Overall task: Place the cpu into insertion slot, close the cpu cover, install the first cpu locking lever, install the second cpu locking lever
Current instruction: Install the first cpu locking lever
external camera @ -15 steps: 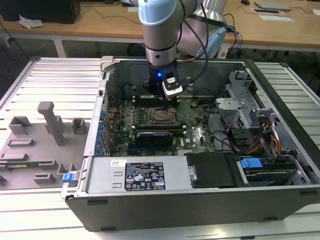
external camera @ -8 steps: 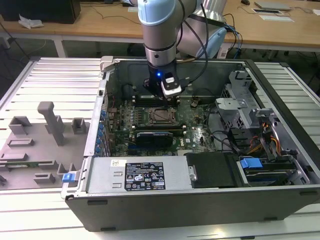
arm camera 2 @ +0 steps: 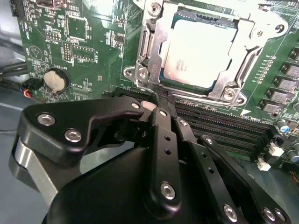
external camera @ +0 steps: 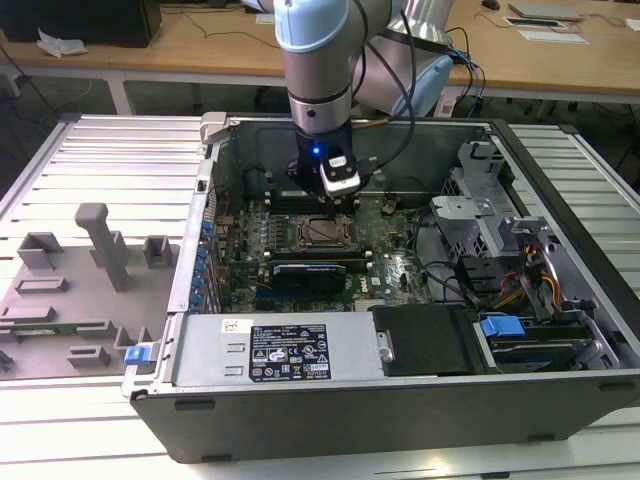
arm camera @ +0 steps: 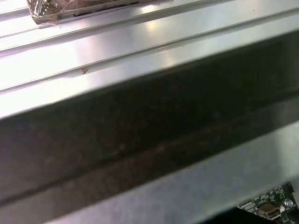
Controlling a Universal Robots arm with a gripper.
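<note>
The cpu lies in its socket on the green motherboard, its silver-grey top facing up. The cpu cover, a metal frame with an open centre, lies flat around the chip's edges. My gripper is shut, its black fingers pressed together, with the tips at the socket's near corner beside a thin metal lever; whether they grip the lever I cannot tell. In the exterior view the gripper hangs just above the far edge of the cpu inside the open computer case.
A long black card sits just in front of the socket. Black memory slots run beside my fingers and a coin cell lies on the board. Drive cage and cables fill the exterior view's right. A grey fixture tray lies outside the case.
</note>
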